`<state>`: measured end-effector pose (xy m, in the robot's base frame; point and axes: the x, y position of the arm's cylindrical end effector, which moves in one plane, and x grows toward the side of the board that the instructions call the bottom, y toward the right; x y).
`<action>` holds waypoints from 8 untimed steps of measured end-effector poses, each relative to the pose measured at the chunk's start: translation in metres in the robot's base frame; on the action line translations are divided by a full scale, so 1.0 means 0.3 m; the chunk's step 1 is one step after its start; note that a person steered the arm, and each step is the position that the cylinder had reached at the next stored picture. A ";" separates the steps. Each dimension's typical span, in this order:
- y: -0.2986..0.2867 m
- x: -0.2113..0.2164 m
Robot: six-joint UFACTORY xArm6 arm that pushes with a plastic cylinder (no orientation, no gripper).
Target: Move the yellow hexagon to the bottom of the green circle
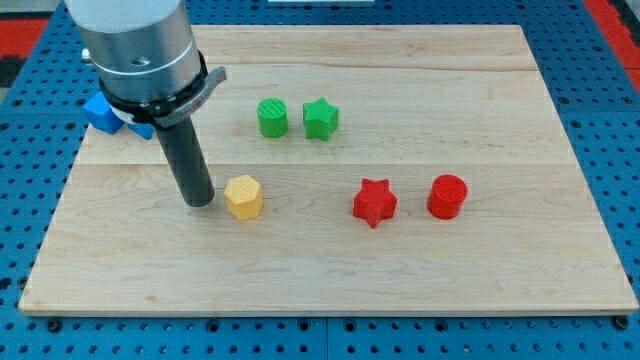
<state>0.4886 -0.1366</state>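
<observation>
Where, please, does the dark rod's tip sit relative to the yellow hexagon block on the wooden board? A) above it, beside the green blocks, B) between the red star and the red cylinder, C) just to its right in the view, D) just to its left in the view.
D: my tip rests just to the view's left of the yellow hexagon block, well below the green circle block.

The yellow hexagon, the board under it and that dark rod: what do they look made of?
The yellow hexagon looks like matte plastic, possibly 3D-printed: even colour, faint ridged sides. The board looks like pale unpainted wood, with visible grain and plank seams. The rod ending in my tip, just to the hexagon's left in the view, is smooth and dark with a slight sheen; plastic or coated metal, I cannot tell.
</observation>
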 end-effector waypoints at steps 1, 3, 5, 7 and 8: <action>0.021 0.000; 0.064 0.000; 0.104 -0.005; -0.044 -0.370; -0.059 -0.491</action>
